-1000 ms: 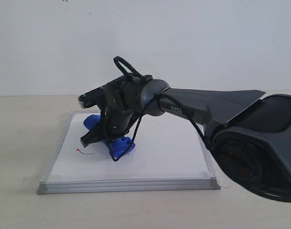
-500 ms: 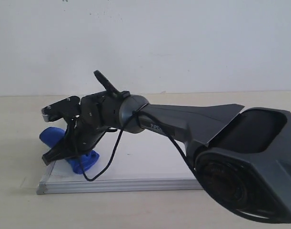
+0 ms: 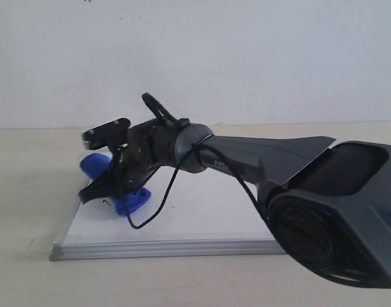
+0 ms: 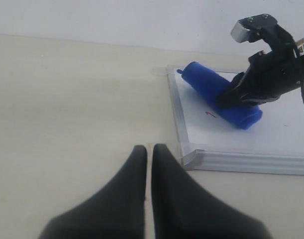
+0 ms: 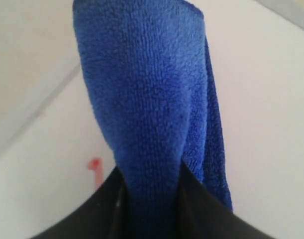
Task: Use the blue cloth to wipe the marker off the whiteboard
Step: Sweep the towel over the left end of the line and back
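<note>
Gripping the blue cloth [image 3: 135, 201] on the whiteboard [image 3: 201, 220], right claw [image 3: 111, 185] overhangs the marker [image 3: 106, 202]; left claw [image 4: 148, 155] closed, empty.

A royal-blue fluffy microfibre cloth [image 5: 142, 99], rolled thick, is pinched between the two black fingers of the claw [image 5: 151, 175], which press into its pile on either side. Under it lies the smooth white whiteboard [image 5: 261, 124]. A short red marker stroke [image 5: 95, 167] sits on the board just beside one finger, close to the cloth's edge. Past the board's pale grey frame strip [image 5: 32, 104] lies the beige worktop [image 5: 27, 40].
</note>
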### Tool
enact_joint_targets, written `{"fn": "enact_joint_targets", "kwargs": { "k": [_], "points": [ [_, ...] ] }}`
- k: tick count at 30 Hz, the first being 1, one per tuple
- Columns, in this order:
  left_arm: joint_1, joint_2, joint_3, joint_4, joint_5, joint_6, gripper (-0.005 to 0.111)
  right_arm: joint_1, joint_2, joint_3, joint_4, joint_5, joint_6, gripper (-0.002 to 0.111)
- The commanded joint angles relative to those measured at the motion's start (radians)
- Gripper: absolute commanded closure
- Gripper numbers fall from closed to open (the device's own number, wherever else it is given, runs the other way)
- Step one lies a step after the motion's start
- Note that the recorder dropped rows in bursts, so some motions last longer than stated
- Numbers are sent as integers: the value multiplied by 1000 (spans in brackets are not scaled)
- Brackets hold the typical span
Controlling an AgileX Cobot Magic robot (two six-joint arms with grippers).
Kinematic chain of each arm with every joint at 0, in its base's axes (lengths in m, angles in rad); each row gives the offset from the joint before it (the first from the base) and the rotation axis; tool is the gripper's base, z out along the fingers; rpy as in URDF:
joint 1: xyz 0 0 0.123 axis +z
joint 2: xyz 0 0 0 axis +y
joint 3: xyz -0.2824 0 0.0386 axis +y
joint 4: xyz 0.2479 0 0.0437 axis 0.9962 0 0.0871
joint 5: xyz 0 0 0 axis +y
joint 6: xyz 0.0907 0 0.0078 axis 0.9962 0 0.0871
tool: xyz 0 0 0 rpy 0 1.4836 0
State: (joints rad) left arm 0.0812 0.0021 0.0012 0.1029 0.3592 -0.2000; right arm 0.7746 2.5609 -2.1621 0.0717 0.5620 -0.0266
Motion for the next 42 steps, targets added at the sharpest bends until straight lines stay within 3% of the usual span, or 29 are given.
{"fn": "enact_joint_targets", "kwargs": {
  "k": [1, 17, 28, 31, 36, 42],
  "points": [
    [-5, -2, -1, -9, -2, -8, 103, 70, 14, 0, 265, -53, -251, 109],
    [-5, -2, -1, -9, -2, -8, 103, -86, 32, -4, 138, -5, -100, 109],
    [-5, -2, -1, -9, -2, -8, 103, 46, 32, -4, 231, 22, -244, 109],
    [-5, -2, -1, -9, -2, -8, 103, 32, 32, -4, 129, 59, -200, 109],
    [-5, -2, -1, -9, -2, -8, 103, -24, 32, -4, -250, 141, 58, 109],
    [-5, -2, -1, -9, -2, -8, 103, -11, 32, -4, -226, 103, 43, 109]
  ]
}}
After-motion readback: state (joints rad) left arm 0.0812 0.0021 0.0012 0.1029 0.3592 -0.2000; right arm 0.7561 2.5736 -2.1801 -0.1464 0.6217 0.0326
